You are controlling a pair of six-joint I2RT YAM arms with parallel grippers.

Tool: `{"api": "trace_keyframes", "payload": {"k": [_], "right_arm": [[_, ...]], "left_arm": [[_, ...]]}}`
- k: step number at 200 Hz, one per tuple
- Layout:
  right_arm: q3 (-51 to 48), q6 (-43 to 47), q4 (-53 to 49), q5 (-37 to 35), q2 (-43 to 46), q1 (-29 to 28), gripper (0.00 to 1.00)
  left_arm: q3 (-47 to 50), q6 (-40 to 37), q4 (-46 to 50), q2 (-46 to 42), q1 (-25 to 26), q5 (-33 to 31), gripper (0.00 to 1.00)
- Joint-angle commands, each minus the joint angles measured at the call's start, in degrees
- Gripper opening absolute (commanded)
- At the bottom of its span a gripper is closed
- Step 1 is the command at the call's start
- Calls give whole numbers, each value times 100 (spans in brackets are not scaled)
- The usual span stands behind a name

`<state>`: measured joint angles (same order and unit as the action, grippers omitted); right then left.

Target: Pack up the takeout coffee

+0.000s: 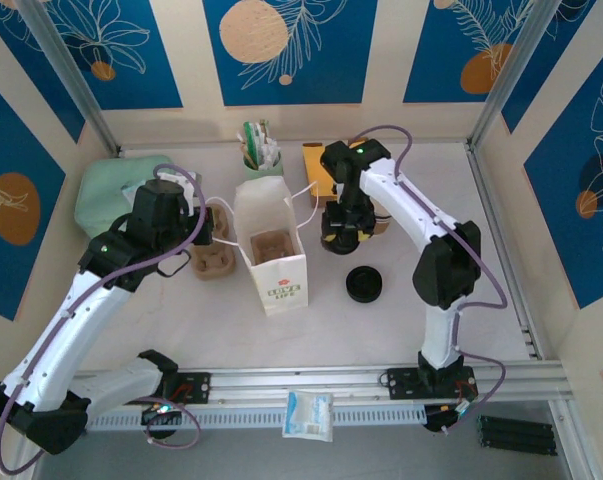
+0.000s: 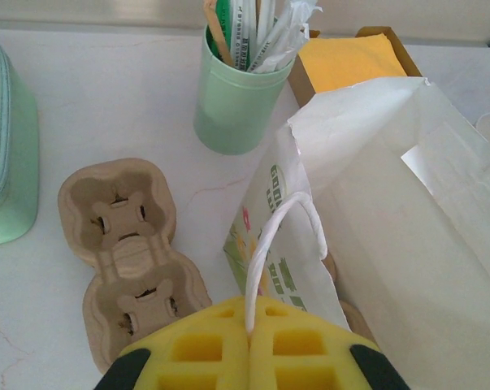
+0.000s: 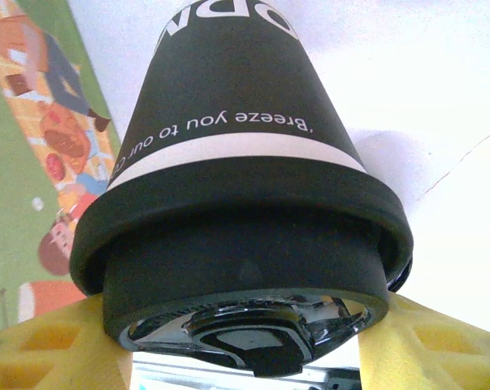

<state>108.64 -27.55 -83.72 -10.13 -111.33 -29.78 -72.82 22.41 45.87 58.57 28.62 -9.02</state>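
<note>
Bottom centre of the left wrist view: left gripper (image 2: 249, 337) fingers pressed together, pinching the handle (image 2: 265, 244) of the white paper bag (image 2: 391, 211). Right gripper (image 1: 339, 238) fingers clamp the lidded dark coffee cup (image 3: 236, 106) from both sides, just right of centre in the top view, beside the bag.

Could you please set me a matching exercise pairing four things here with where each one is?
Things: 1 coffee cup; 2 bag handle; 3 spare black lid; 4 wrapped straws.
Places: a in the green tumbler; b in the right end effector; c lying on the table; d pinched in the left end effector.
Pairs: 1-b; 2-d; 3-c; 4-a.
</note>
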Motion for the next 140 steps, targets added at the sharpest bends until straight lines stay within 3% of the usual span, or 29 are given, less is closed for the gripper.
{"api": "trace_keyframes", "payload": {"k": [1,140], "right_arm": [[181,143,-306,-247,-203,-29,59],[154,192,355,-373,-861,-36,60]], "left_arm": [[2,-27,-96,-86,-50,112,3],[22,33,-145,-18,-50,207,3]]}}
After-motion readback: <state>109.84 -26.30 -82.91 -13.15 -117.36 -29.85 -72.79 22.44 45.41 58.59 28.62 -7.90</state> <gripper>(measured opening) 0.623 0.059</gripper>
